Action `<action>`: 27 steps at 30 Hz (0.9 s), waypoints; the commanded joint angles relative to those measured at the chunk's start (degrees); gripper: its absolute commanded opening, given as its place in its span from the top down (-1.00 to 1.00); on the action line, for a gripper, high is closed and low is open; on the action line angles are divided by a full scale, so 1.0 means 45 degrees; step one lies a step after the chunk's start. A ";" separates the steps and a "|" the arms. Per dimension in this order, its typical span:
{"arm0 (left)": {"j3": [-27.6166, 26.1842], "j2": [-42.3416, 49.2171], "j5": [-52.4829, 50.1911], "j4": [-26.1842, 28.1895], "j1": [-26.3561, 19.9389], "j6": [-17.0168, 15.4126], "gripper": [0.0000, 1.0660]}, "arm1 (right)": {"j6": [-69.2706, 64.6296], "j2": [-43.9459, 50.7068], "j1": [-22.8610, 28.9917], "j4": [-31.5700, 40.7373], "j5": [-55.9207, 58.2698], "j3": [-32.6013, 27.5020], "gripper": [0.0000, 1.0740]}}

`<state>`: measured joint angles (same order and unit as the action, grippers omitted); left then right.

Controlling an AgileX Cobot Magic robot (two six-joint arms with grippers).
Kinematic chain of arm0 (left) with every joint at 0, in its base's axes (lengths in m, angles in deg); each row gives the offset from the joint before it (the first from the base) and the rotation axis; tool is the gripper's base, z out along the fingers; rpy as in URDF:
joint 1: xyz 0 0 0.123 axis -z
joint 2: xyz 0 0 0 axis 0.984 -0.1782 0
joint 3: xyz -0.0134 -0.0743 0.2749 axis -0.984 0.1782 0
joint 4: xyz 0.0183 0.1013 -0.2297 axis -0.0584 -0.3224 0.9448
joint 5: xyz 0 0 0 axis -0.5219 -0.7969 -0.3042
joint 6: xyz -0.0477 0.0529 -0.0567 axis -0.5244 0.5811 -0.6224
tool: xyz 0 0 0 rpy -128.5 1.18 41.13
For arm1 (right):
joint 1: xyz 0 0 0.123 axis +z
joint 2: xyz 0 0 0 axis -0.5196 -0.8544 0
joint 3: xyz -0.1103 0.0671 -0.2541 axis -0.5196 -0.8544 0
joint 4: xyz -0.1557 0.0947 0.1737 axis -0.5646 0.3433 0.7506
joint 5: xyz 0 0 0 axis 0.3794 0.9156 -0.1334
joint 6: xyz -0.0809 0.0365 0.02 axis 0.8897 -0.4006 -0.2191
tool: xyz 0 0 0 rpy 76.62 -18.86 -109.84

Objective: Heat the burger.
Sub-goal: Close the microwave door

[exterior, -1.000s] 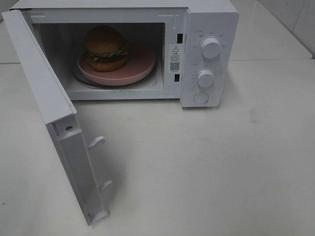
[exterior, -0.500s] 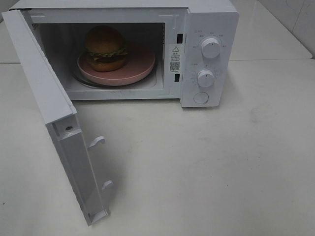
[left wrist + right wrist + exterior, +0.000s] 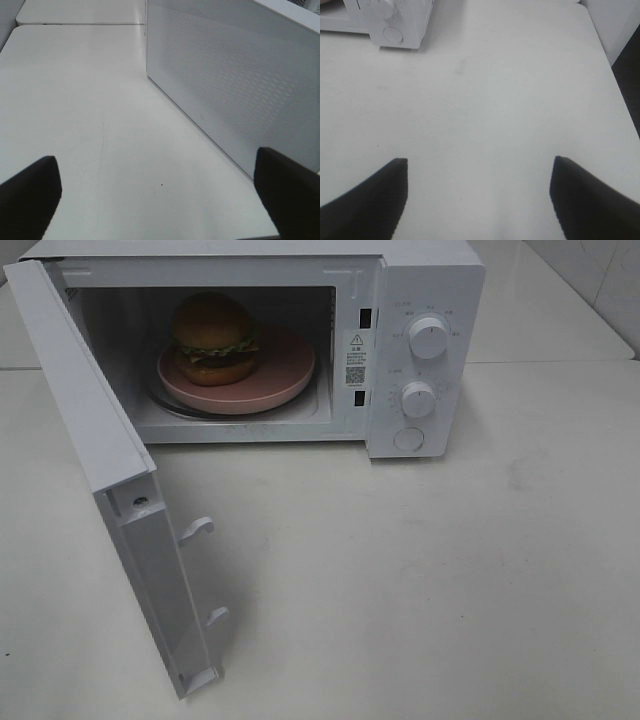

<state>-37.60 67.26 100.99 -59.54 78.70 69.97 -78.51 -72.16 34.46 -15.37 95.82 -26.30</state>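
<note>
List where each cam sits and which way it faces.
Exterior high: up front, looks down into open microwave at burger; no robot shows.
Left wrist: behind open left claw, faces door's outer face.
Right wrist: behind open right claw, faces table and microwave's button.
Shared: exterior and left see the door; exterior and right, the button.

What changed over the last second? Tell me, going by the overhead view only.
Nothing visibly changed. The burger sits on the pink plate inside the microwave, and its door hangs wide open, just as before.
</note>
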 commanded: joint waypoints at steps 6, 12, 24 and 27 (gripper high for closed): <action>0.0038 0.0255 -0.0051 0.0025 0.0051 -0.0064 -0.89 | -0.0089 0.0688 -0.0102 -0.0025 -0.0089 -0.0051 -0.42; 0.0038 0.0255 -0.0051 0.0025 0.0051 -0.0064 -0.89 | -0.0089 0.0688 -0.0102 -0.0025 -0.0089 -0.0051 -0.42; 0.0038 0.0255 -0.0051 0.0025 0.0051 -0.0064 -0.89 | -0.0089 0.0688 -0.0102 -0.0025 -0.0089 -0.0051 -0.42; 0.0038 0.0255 -0.0051 0.0025 0.0051 -0.0064 -0.89 | -0.0089 0.0688 -0.0102 -0.0025 -0.0089 -0.0051 -0.42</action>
<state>-37.60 67.26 100.99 -59.54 78.70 69.97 -78.51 -70.56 34.46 -15.37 95.82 -26.30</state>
